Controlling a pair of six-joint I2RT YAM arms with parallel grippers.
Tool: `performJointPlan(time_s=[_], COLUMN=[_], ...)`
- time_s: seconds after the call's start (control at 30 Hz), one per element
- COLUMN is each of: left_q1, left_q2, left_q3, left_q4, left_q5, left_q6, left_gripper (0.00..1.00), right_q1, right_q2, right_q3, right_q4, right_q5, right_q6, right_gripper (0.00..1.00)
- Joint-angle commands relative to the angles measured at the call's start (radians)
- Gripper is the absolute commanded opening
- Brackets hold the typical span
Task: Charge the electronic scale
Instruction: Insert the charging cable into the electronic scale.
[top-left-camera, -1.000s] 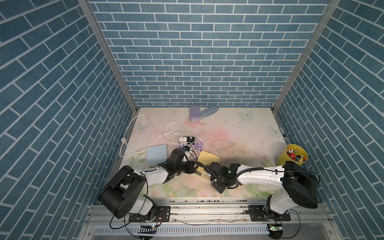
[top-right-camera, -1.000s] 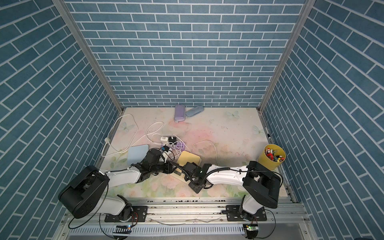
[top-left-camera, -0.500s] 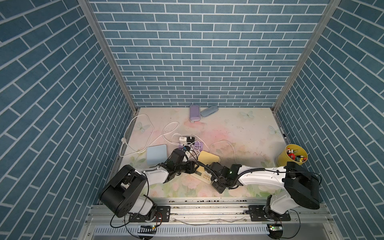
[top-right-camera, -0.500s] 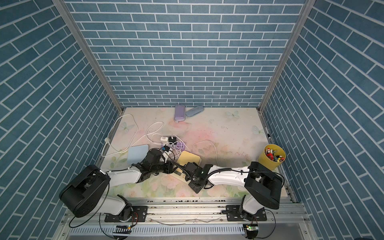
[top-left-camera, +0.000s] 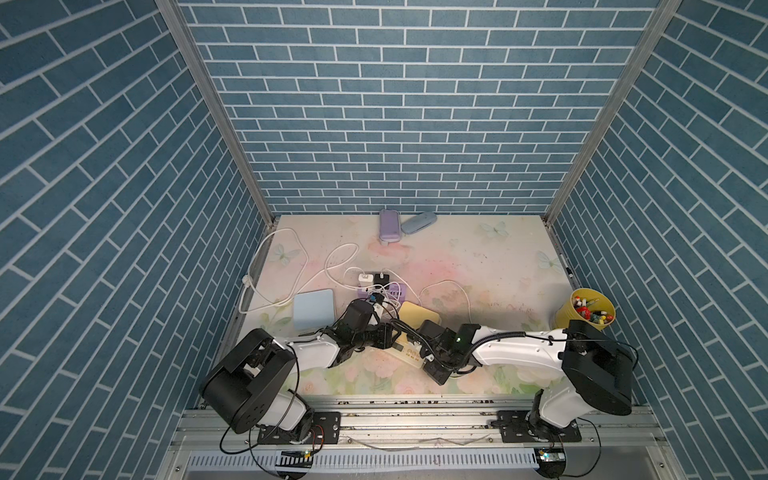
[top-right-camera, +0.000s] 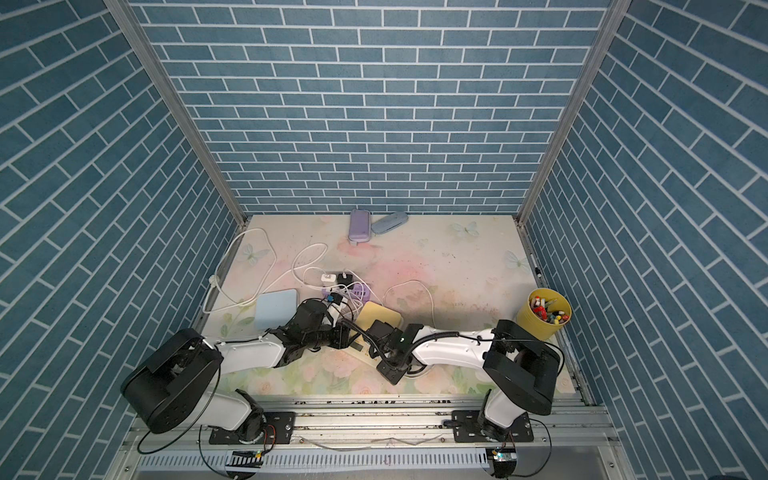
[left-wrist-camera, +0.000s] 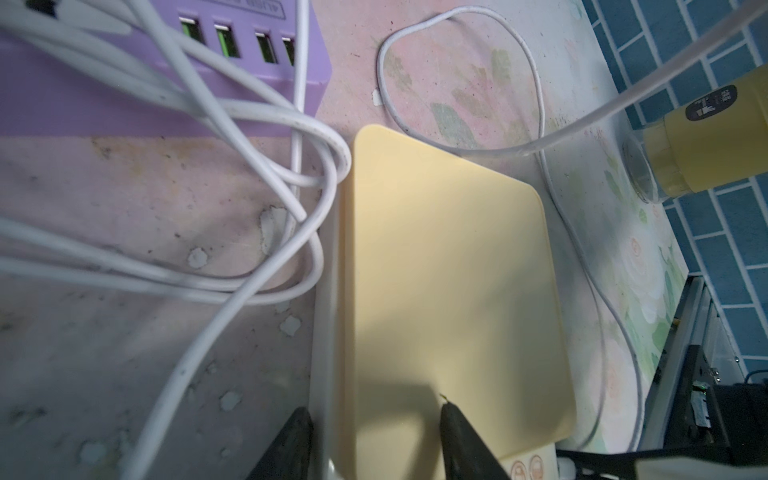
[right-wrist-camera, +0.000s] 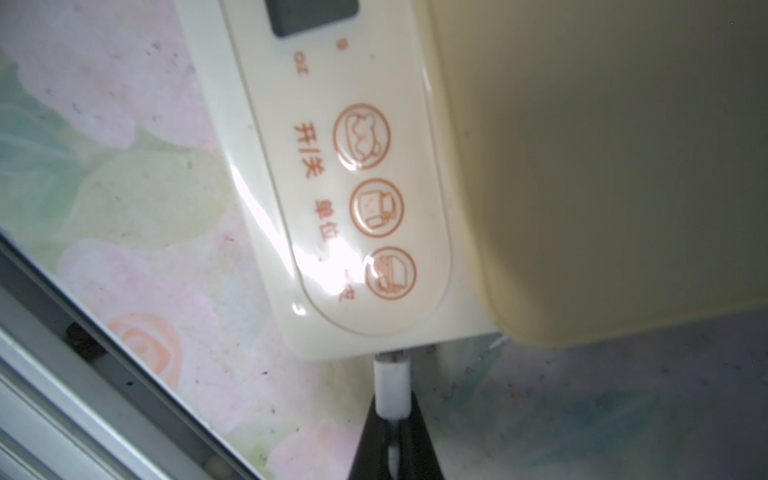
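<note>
Nothing has moved in the last second. Top views hide both sets of fingertips under the wrists. Scale (top-left-camera: 417, 316) sits on the near half, about mid-width: yellow platform, cream panel with orange icons, display cut off in the right wrist view. Right gripper (right-wrist-camera: 390, 419) clamped on white plug (right-wrist-camera: 391, 382), its metal tip at the scale's side port; seating depth unclear. Left gripper (left-wrist-camera: 376, 424) jaws apart, straddling the scale's edge beside the cables (left-wrist-camera: 187, 365); contact unclear. Purple hub (left-wrist-camera: 104, 112) just beyond.
</note>
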Motion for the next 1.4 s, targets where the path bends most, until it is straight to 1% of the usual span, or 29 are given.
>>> performJointPlan(time_s=[0.0, 0.1, 0.2, 0.33, 0.5, 0.6, 0.7, 0.9, 0.97, 1.03, 1.1, 1.2, 1.23, 1.3, 1.37], left_q1=[-0.046, -0.052, -0.072, -0.129, -0.216, -0.258, -0.281, -0.291, -0.291, -0.289, -0.284, -0.269, -0.268, -0.268, -0.266], left_q2=[0.080, 0.092, 0.099, 0.116, 0.162, 0.172, 0.149, 0.085, 0.061, 0.034, 0.018, 0.008, 0.001, -0.015, -0.023], left_q3=[-0.060, -0.058, -0.053, -0.046, -0.017, 0.004, 0.023, 0.033, 0.044, 0.080, 0.121, 0.172, 0.184, 0.199, 0.248], left_q4=[-0.242, -0.232, -0.226, -0.198, -0.140, -0.132, -0.164, -0.250, -0.298, -0.387, -0.458, -0.520, -0.534, -0.544, -0.591], left_q5=[-0.006, -0.002, -0.003, -0.014, -0.022, -0.044, -0.071, -0.107, -0.135, -0.186, -0.232, -0.283, -0.297, -0.319, -0.323], left_q6=[0.014, 0.009, -0.011, -0.064, -0.137, -0.179, -0.200, -0.211, -0.199, -0.166, -0.137, -0.094, -0.083, -0.072, -0.027], left_gripper=[0.52, 0.51, 0.51, 0.51, 0.51, 0.51, 0.50, 0.50, 0.50, 0.51, 0.52, 0.53, 0.53, 0.56, 0.58], right_q1=[-0.028, -0.052, -0.064, -0.064, -0.065, -0.065, -0.079, -0.112, -0.112, -0.111, -0.100, -0.086, -0.087, -0.088, -0.089], right_q2=[0.020, 0.022, 0.029, 0.061, 0.086, 0.066, 0.022, -0.032, -0.040, -0.057, -0.116, -0.271, -0.333, -0.437, -0.514], right_q3=[0.057, 0.078, 0.090, 0.127, 0.177, 0.169, 0.123, 0.080, 0.086, 0.102, 0.074, -0.028, -0.051, -0.080, -0.061], right_q4=[0.007, -0.009, 0.016, 0.059, 0.053, 0.053, 0.085, 0.106, 0.077, 0.012, -0.024, -0.068, -0.094, -0.125, -0.168], right_q5=[-0.018, -0.024, -0.039, -0.047, -0.042, 0.020, 0.070, 0.129, 0.152, 0.173, 0.183, 0.196, 0.208, 0.243, 0.304], right_q6=[-0.092, -0.116, -0.105, -0.072, -0.082, -0.084, -0.078, -0.077, -0.062, -0.020, 0.036, 0.135, 0.163, 0.183, 0.168], right_gripper=[0.00, 0.00, 0.00, 0.00, 0.00, 0.00, 0.00, 0.01, 0.11, 0.23, 0.32, 0.42, 0.44, 0.50, 0.54])
